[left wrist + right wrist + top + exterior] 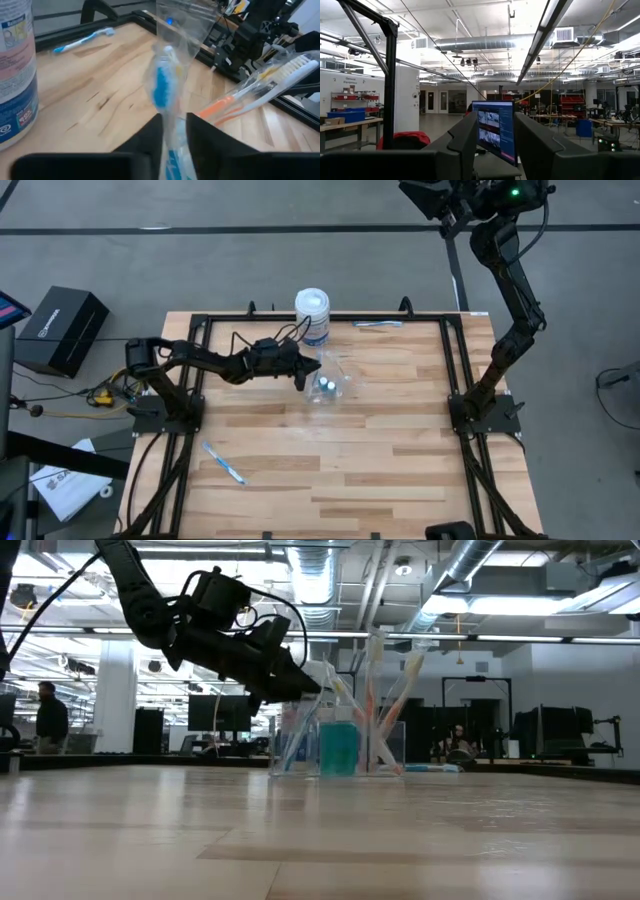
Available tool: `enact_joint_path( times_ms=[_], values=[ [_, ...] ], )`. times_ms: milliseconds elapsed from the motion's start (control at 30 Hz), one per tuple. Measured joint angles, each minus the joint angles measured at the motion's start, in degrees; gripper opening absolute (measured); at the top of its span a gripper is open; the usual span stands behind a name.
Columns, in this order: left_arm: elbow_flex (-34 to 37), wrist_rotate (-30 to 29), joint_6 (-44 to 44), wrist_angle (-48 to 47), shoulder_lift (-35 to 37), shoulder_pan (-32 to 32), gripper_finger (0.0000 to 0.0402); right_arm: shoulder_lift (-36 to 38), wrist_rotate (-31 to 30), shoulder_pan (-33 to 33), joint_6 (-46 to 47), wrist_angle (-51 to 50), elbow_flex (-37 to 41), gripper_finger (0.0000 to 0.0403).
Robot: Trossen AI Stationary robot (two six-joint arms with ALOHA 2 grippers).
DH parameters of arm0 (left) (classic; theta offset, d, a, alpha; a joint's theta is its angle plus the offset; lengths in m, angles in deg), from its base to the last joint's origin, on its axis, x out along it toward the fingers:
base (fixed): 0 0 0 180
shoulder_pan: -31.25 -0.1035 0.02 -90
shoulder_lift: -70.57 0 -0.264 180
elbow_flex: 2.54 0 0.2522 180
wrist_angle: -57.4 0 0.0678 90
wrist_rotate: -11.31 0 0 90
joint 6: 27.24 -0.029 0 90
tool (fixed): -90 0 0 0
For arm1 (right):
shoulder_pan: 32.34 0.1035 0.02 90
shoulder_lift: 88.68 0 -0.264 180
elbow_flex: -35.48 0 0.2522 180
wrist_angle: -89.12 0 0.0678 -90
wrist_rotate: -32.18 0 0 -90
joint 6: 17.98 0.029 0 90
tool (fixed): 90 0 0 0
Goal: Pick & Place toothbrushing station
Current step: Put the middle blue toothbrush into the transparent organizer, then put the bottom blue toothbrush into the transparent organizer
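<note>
1. Toward the back middle of the worktop (400, 460), the left gripper (312, 367) is right at the see-through holder (330, 385), which sits just in front of the big white jar with the blue label (313, 315).

2. Left wrist view: the two dark fingers (200, 137) sit either side of a blue-and-white toothbrush in a clear wrapper (163, 85), with only a narrow gap between them. Honestly can't tell if they're pinching it or have just let go. The brush is blurry, so I'm not calling it.

3. The bit that matters: that brush's long axis runs nearly upright across the fingers and down into the holder, so the holder lies just below the left arm's fingers. From the low view the holder stands upright with several brushes leaning out of it at angles (385, 700).

4. Leftover kit: one loose toothbrush (223, 461) lies flat near the front-left of the worktop, well apart from the holder, its length running diagonally. Another one (378, 324) lies along the back edge, near the jar.

5. Right gripper (492, 145) is parked way up off the worktop, pointing out into the room, fingers standing apart with nothing between them.

6. My guess: the left arm is clearly nearer to both the holder and that front-left brush, so the next pick looks like its job too.
</note>
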Motion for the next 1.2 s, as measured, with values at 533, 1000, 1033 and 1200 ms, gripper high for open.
enact_joint_path(
  times_ms=[533, 1000, 1033, 1200],
  values=[
    [0.0, -1.5, -3.5, 0.5, 7.1, -0.4, 0.0225, 0.0, 0.3, 0.0, 0.0, 0.0, 0.0, 0.0120],
    [-0.1, -7.7, -1.3, -15.1, 29.1, -1.3, 0.0193, 0.0, 2.7, 0.0, -0.6, 0.2, 0.0, 0.0120],
    [-0.1, -8.2, -1.1, -21.5, 31.9, -1.3, 0.0188, 0.0, 3.2, 0.0, -0.7, 0.2, 0.0, 0.0120],
    [-2.3, -9.0, -2.0, -58.5, 43.8, -0.2, 0.0170, 0.0, 4.7, 0.0, -1.5, 0.2, 0.0, 0.0120]
  ],
)
